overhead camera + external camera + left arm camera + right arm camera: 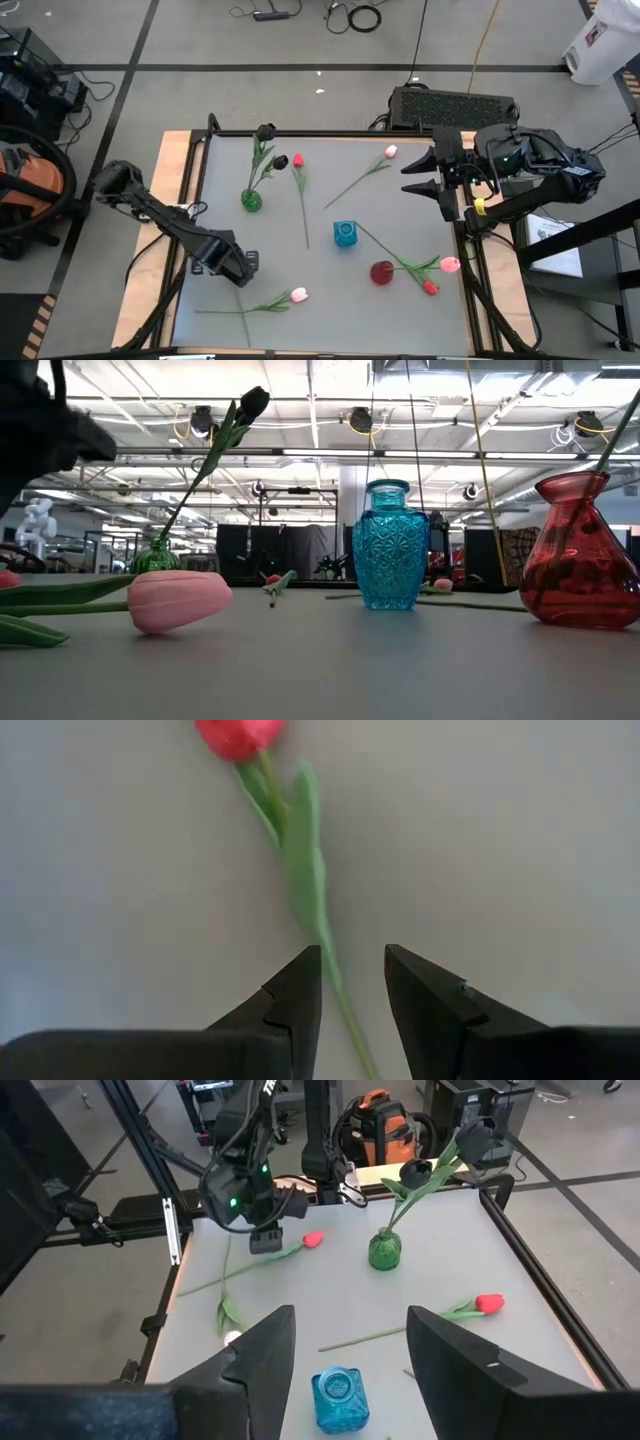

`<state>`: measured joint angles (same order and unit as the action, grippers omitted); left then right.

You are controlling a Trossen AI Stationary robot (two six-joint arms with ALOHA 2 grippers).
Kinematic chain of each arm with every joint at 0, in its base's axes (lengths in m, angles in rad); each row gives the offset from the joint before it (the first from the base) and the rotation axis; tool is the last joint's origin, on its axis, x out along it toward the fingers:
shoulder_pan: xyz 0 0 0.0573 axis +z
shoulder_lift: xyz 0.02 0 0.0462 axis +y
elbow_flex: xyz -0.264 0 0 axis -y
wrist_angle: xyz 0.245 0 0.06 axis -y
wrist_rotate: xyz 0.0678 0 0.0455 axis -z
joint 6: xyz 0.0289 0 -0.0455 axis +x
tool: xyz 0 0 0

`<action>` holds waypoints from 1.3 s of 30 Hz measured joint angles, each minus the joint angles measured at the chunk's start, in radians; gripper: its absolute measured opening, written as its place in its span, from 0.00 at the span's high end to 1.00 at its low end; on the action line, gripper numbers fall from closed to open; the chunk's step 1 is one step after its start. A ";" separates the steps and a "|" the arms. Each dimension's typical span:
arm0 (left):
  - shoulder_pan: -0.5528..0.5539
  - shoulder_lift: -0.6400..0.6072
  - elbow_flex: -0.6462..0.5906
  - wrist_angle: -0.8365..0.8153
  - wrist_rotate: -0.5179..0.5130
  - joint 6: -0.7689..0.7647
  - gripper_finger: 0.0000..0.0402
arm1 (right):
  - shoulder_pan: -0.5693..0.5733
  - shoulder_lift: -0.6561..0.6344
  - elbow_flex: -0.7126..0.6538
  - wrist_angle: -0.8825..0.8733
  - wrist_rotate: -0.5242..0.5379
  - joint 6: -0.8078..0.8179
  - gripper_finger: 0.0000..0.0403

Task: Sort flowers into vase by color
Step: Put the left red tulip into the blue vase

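A pink tulip [299,295] lies near the table's front edge, its stem [230,309] running toward the left. My left gripper [240,272] points down over a red tulip's stem, open, with one finger on either side of the stem [335,982] and touching nothing. My right gripper [430,176] hangs high at the far right, open and with nothing in it [345,1345]. A green vase [251,200] holds two dark tulips [280,162]. A blue vase [345,234] stands mid-table. A red vase [382,272] has a red tulip [430,287] leaning out of it.
A red tulip [297,160] lies beside the green vase, with its stem pointing toward the near edge. One pink tulip [390,152] lies at the far right. Another pink tulip [450,264] lies near the red vase. A dark frame [330,133] rims the table.
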<state>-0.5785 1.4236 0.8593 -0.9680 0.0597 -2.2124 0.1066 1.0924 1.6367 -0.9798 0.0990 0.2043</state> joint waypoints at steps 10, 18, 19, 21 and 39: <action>0.000 0.030 0.000 -0.104 0.000 0.019 0.71 | 0.000 0.000 0.000 0.002 0.000 -0.008 0.54; 0.000 0.030 -0.002 -0.104 -0.014 0.019 0.71 | 0.000 0.000 0.000 0.003 0.001 0.017 0.54; 0.000 0.030 -0.008 -0.103 -0.017 0.022 0.71 | 0.000 0.000 0.000 0.003 0.001 0.017 0.54; -0.003 0.030 -0.039 -0.107 -0.026 0.029 0.71 | 0.000 0.000 0.000 0.003 0.002 0.019 0.54; -0.005 0.016 -0.136 0.134 -0.030 0.020 0.71 | 0.000 0.000 0.000 0.042 0.007 0.029 0.54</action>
<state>-0.5831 1.4395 0.7232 -0.8339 0.0300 -2.1925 0.1064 1.0927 1.6367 -0.9382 0.1059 0.2335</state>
